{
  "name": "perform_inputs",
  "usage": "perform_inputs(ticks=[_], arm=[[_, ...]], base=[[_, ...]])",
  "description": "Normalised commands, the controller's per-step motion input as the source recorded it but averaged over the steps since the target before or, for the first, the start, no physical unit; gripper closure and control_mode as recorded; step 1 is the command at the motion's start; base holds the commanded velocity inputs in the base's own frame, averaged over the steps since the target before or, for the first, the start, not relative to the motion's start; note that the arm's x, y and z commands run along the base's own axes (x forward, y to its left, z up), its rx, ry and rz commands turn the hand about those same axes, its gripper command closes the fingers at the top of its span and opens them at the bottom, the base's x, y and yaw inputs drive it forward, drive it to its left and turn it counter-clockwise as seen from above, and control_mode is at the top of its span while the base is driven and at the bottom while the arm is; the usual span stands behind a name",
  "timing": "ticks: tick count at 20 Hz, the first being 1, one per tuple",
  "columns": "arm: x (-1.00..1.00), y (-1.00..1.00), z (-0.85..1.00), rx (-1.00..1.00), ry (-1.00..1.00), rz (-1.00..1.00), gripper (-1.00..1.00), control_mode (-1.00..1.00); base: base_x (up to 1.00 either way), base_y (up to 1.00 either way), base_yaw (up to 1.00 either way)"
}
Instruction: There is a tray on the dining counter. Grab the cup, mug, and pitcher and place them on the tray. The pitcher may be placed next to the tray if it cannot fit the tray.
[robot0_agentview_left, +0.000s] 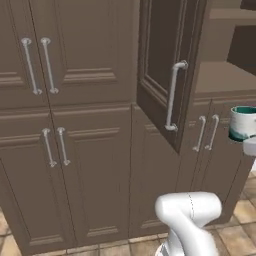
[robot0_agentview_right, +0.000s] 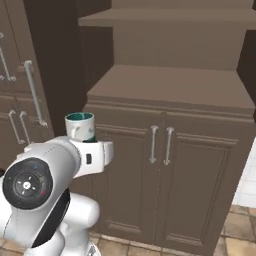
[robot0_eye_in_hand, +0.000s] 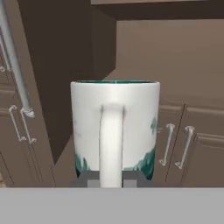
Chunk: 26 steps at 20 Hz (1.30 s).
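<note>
1. Left base view: the mug (robot0_agentview_left: 243, 123) hangs upright in the air at the right edge, in front of brown cabinets, teal inside its rim, with the white tool (robot0_agentview_left: 249, 146) just under it. One tall cabinet door (robot0_agentview_left: 167, 70) stands open beside it, its long handle (robot0_agentview_left: 174, 95) facing out. The white arm (robot0_agentview_left: 190, 220) rises at the bottom, over a tiled floor (robot0_agentview_left: 245, 220).
2. Right base view: the mug (robot0_agentview_right: 80, 126) sits upright on top of the tool (robot0_agentview_right: 95, 152), level with the cabinet ledge (robot0_agentview_right: 170, 90) behind it and clear of it. Two closed doors with paired handles (robot0_agentview_right: 161, 145) lie below the ledge.
3. Hand view: the mug (robot0_eye_in_hand: 115, 127) stands close up, its white loop handle (robot0_eye_in_hand: 111, 144) facing the camera. The tool (robot0_eye_in_hand: 111, 179) is nearly shut, its dark fingers (robot0_eye_in_hand: 89, 178) clamped on the handle at the mug's foot.
</note>
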Motion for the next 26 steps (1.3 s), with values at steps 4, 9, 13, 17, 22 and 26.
perform_inputs(ticks=[4,9,13,17,22,26], arm=[[0.0,0.0,0.0,0.0,0.0,0.0,1.0,1.0],[0.0,0.0,0.0,0.0,0.0,0.0,1.0,1.0],[0.0,0.0,0.0,0.0,0.0,0.0,1.0,1.0],[0.0,0.0,0.0,0.0,0.0,0.0,1.0,1.0],[0.0,0.0,0.0,0.0,0.0,0.0,1.0,1.0],[0.0,0.0,0.0,0.0,0.0,0.0,1.0,1.0]], base=[[-0.85,-0.21,-0.38],[-0.47,0.38,-0.42],[-0.06,1.0,-0.51],[-0.51,1.0,-0.53],[-0.27,0.76,-0.69],[-0.07,0.53,-0.8]])
